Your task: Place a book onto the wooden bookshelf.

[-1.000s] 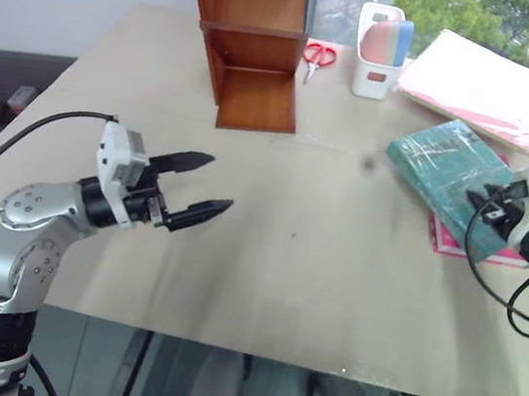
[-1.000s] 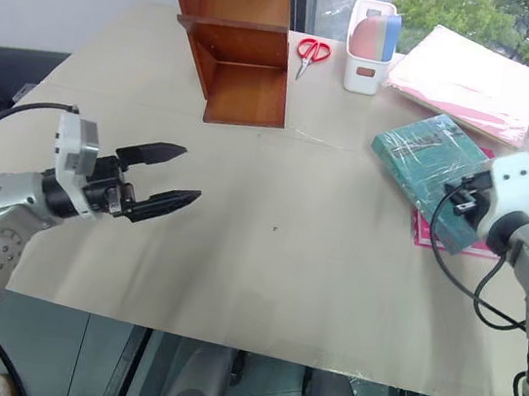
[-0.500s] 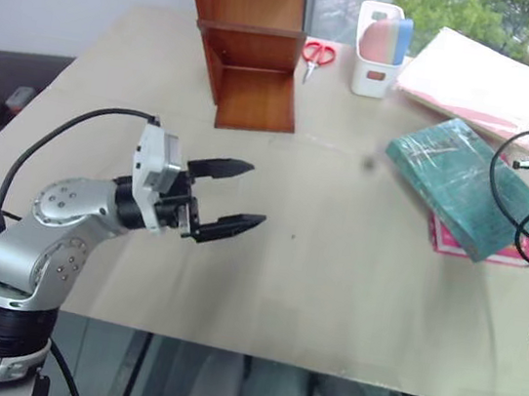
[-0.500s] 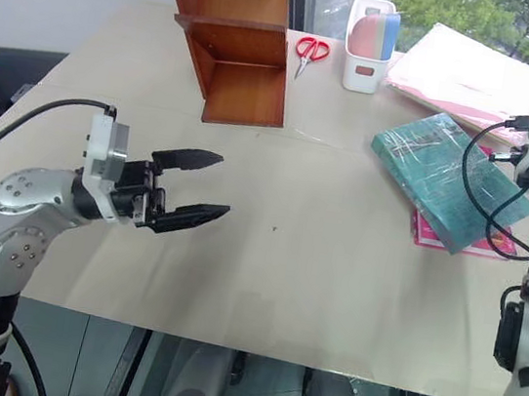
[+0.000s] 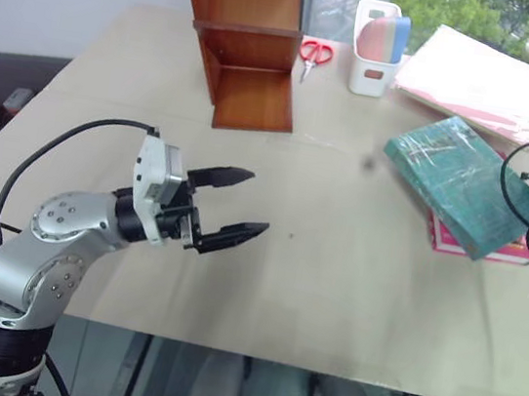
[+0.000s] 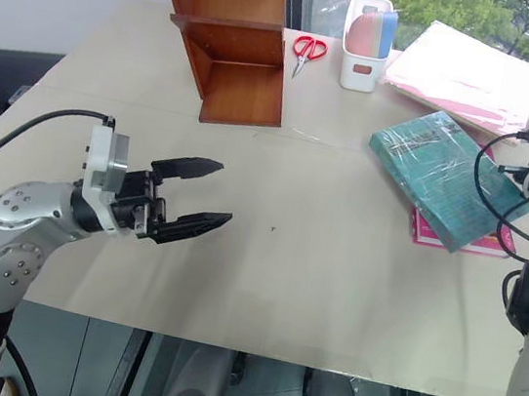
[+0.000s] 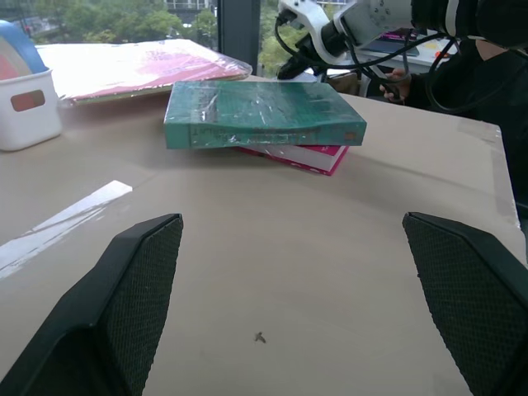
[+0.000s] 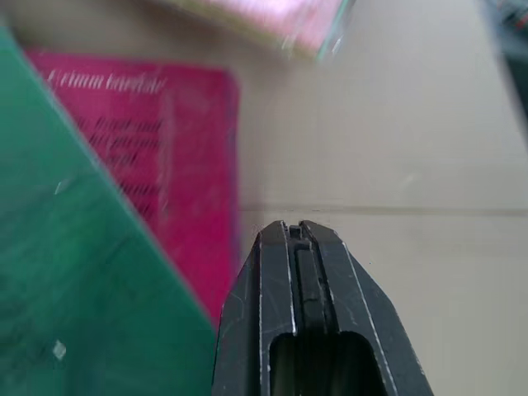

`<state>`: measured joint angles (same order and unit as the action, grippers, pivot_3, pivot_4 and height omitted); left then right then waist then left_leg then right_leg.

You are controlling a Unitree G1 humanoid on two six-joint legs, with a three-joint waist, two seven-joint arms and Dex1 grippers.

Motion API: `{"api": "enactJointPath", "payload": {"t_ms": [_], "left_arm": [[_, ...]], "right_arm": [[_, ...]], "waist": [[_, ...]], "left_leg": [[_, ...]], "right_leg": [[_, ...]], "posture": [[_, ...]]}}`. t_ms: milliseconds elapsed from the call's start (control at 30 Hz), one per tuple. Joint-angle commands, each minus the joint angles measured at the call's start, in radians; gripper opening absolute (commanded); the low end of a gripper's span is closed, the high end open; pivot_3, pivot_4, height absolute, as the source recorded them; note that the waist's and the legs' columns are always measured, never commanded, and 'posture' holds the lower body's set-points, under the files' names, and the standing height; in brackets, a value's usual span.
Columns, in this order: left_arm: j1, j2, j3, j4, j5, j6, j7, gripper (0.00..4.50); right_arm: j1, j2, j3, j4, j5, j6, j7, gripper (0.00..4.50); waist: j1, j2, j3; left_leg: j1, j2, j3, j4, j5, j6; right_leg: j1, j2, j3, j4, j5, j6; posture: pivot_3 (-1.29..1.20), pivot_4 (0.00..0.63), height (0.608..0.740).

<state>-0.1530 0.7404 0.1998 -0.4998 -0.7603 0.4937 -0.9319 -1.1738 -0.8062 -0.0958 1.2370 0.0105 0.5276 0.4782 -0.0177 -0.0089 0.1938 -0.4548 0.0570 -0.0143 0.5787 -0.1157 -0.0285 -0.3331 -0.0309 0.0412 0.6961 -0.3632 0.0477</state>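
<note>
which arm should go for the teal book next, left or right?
Right, probably. The right gripper, shut and empty, sits just beside the book at the table's right edge. The left gripper is open but far across the table. The right must open first.

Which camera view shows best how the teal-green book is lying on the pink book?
The left wrist view: the book shows side-on, resting on the magenta-pink book, overhanging it. Both eye views show it from above, covering most of the pink one. The right wrist view gives a blurred close-up.
</note>
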Motion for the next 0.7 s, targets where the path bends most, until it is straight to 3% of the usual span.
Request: {"api": "enactJointPath", "payload": {"t_ms": [33,333,467,700], "left_arm": [[0.001,0.009,0.041,-0.038,-0.024,-0.006,0.007,4.5],[-0.006,0.01,0.043,-0.026,-0.018,-0.01,0.006,4.5],[-0.022,0.005,0.029,-0.007,-0.009,-0.015,-0.001,4.5],[-0.04,0.008,0.028,0.029,0.0,-0.022,-0.022,4.5]], "right_arm": [[-0.041,-0.028,-0.004,-0.009,-0.002,0.023,0.058,0.09],[-0.011,-0.052,0.01,-0.06,-0.015,0.066,0.145,0.09],[-0.014,-0.071,-0.089,-0.026,0.036,-0.016,-0.01,0.09],[0.014,-0.024,-0.116,0.034,0.041,-0.053,-0.061,0.09]], "waist": [[0.0,0.0,0.0],[0.0,0.0,0.0],[0.003,0.0,0.0],[-0.004,0.0,0.0]], "left_leg": [[0.0,0.0,0.0,0.0,0.0,0.0],[0.0,0.0,0.001,0.0,0.0,0.0],[0.0,0.0,0.001,0.0,0.0,0.0],[0.0,0.0,0.002,0.0,0.0,0.0]], "right_leg": [[0.0,0.0,0.0,0.0,0.0,0.0],[0.0,0.0,0.001,0.0,0.0,0.0],[0.0,0.0,0.001,0.0,0.0,0.0],[0.0,0.0,0.001,0.0,0.0,0.0]], "posture": [[0.0,0.15,0.74],[0.0,0.15,0.74],[0.0,0.15,0.74],[0.0,0.15,0.74]]}}
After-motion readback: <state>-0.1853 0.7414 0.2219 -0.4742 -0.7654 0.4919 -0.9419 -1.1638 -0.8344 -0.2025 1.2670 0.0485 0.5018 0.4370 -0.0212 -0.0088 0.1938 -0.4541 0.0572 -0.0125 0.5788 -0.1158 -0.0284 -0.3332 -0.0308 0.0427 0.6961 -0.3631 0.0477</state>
